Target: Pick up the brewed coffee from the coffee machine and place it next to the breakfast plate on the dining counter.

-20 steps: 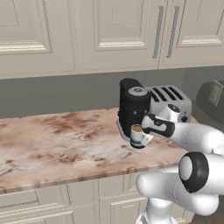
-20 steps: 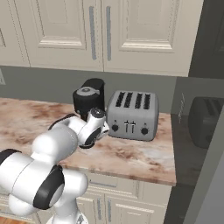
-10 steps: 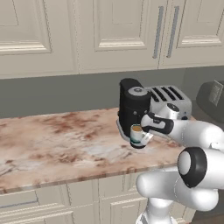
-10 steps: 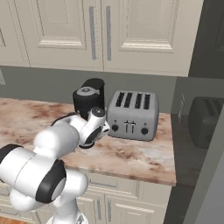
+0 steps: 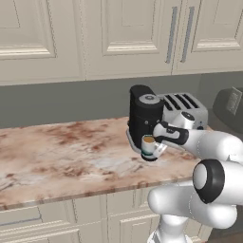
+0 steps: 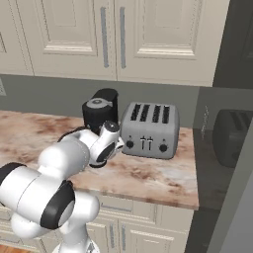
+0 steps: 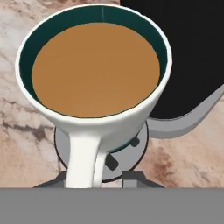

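Closing in on the brewed coffee (image 5: 148, 144), my hand (image 5: 153, 151) has just drawn its fingers from wide to narrow around the mug's handle, which in the hand view runs down between the two tips. I judge the grip made or nearly so, though contact itself I cannot confirm. The mug sits on the grey base of the coffee machine (image 5: 144, 114), on the bench (image 5: 71, 152) beside the toaster (image 6: 149, 129). Lifting it clear looks next; the cup is full, so tilting risks a spill.
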You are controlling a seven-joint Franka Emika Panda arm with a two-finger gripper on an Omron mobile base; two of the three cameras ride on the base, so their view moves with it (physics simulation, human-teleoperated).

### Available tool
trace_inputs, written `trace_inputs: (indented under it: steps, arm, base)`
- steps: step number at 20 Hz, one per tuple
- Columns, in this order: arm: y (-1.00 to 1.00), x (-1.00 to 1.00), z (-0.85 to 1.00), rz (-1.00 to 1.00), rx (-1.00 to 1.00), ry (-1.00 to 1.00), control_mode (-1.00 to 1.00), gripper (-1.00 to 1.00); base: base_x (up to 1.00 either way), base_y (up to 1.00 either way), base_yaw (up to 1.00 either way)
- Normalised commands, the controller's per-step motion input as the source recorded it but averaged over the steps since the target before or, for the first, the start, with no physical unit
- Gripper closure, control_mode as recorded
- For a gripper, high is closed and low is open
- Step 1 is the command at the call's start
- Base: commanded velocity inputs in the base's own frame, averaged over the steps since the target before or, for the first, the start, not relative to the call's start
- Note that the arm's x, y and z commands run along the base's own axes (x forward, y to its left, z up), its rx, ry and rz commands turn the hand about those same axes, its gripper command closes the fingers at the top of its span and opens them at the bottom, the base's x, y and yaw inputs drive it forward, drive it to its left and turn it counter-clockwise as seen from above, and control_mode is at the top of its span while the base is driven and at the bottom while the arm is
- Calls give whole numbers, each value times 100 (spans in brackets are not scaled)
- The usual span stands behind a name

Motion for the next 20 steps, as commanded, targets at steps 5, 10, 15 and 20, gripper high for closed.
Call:
trace_inputs:
  steps: [5,10,15,20]
  arm:
    - [0,0,0,2,0,0,-100,100]
    - [0,-14,0,6,0,-7,-100,100]
    - [0,-69,9,10,0,-14,-100,100]
    - [0,-77,18,9,-1,-9,-100,100]
  base:
    - [0,0,0]
    - [0,0,0]
    - [0,0,0]
    - [0,0,0]
